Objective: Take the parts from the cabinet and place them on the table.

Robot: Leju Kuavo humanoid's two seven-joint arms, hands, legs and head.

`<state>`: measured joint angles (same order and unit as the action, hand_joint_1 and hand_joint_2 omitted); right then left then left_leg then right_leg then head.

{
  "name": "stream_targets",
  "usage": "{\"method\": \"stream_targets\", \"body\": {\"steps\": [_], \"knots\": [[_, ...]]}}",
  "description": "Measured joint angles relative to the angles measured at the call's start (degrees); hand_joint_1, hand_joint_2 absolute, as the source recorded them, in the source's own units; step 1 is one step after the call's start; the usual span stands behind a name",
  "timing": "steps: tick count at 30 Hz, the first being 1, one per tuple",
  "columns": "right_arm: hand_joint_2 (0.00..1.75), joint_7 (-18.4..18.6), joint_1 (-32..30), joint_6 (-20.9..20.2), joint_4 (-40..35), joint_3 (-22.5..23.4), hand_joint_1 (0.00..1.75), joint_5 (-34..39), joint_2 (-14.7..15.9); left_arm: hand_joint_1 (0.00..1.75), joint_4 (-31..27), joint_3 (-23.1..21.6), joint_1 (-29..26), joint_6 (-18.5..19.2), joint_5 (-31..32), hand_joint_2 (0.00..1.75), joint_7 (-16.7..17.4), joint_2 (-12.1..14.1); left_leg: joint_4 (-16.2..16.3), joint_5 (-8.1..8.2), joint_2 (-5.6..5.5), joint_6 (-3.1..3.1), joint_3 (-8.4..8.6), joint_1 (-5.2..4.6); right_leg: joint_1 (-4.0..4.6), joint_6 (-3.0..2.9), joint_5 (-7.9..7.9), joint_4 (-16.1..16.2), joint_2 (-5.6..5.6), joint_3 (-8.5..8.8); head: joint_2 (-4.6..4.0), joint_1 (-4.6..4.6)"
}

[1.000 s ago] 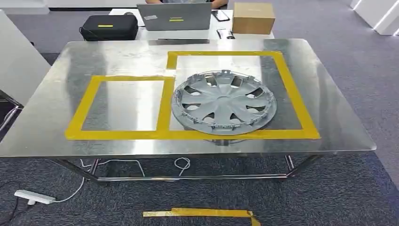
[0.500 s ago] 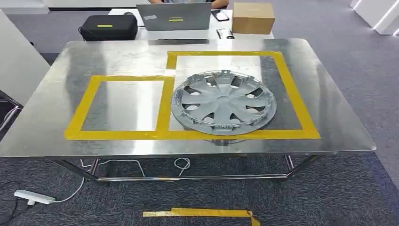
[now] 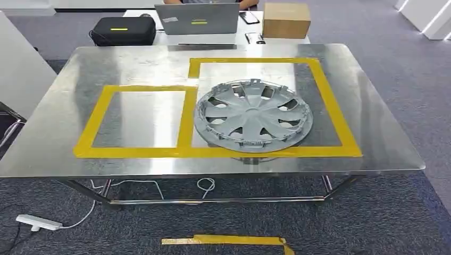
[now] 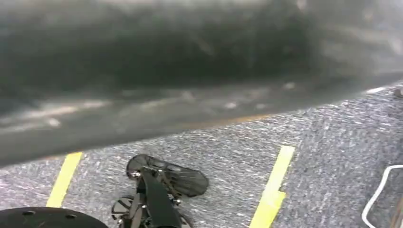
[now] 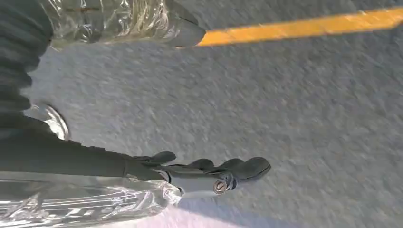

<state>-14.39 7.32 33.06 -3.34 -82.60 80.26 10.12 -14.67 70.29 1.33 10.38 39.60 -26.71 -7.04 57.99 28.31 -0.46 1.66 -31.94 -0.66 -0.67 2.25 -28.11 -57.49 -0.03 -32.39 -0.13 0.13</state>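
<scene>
A grey wheel cover (image 3: 252, 115) lies flat on the steel table (image 3: 372, 133), inside the larger of two yellow taped squares (image 3: 332, 106). The smaller taped square (image 3: 135, 119) to its left holds nothing. My right hand (image 5: 209, 171) hangs over the grey carpet with its dark fingers stretched out and nothing in them; clear film wraps its thumb (image 5: 119, 19). My left hand (image 4: 159, 190) also hangs low over the carpet, but its fingers cannot be made out.
Behind the table stands a desk with a laptop (image 3: 197, 18), a black case (image 3: 123, 31) and a cardboard box (image 3: 286, 20). A power strip (image 3: 38, 222) and white cables lie on the carpet under the table's near left. Yellow tape (image 3: 226, 240) marks the floor in front.
</scene>
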Motion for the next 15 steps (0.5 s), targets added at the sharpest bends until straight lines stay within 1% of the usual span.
{"method": "stream_targets", "body": {"steps": [2, 4, 5, 7, 10, 15], "knots": [[1.75, -4.9, 0.3, 4.3, 0.0, 0.3, 0.0, 2.9, -0.3, 0.0, 0.0, 0.5, 0.0, 0.0, -0.5, 0.0, 0.0, -0.2, 0.0, 0.0, 0.0, 0.0, 0.0, 0.0, 0.0, 0.0, 0.0, 0.0, 0.0, 0.01, 0.0, 0.0], [1.75, -9.5, 0.9, 6.1, 0.4, 1.4, 0.0, 5.9, -0.6, 0.0, 0.0, 0.9, 0.0, 0.0, -0.8, 0.0, 0.2, -0.4, 0.0, 0.0, 0.01, 0.0, 0.01, 0.0, 0.0, 0.0, 0.0, 0.0, 0.01, 0.0, 0.0, 0.0], [1.75, -10.8, 1.3, 6.5, 0.9, 1.7, 0.0, 6.4, -0.8, 0.0, -0.1, 1.4, 0.0, 0.0, -0.9, 0.0, 0.2, -0.6, 0.0, 0.0, 0.0, 0.0, 0.02, 0.0, 0.0, 0.0, 0.0, 0.0, 0.0, 0.0, 0.0, 0.0], [1.75, -10.7, 1.7, 6.6, 1.1, 1.8, 0.0, 6.5, -1.0, 0.0, -0.2, 1.6, 0.0, 0.2, -0.8, 0.0, 0.3, -0.8, 0.0, 0.0, 0.0, 0.0, 0.02, 0.0, 0.01, 0.0, 0.0, 0.0, 0.0, 0.0, 0.0, 0.02], [1.75, -9.4, 2.1, 6.7, 1.2, 1.7, 0.0, 5.8, -1.5, 0.0, -0.2, 1.8, 0.0, 0.6, -0.5, 0.0, 0.5, -1.0, 0.0, 0.0, 0.0, 0.0, 0.01, 0.0, 0.0, 0.0, 0.0, 0.0, 0.0, 0.01, 0.0, 0.0], [1.75, -8.8, 2.4, 6.7, 1.5, 1.7, 0.0, 5.7, -1.8, 0.0, -0.2, 1.9, 0.0, 0.9, -0.5, 0.0, 0.5, -1.1, 0.0, 0.0, 0.0, 0.0, 0.01, 0.0, 0.0, 0.0, 0.0, 0.0, 0.0, 0.0, 0.0, 0.0]]}}
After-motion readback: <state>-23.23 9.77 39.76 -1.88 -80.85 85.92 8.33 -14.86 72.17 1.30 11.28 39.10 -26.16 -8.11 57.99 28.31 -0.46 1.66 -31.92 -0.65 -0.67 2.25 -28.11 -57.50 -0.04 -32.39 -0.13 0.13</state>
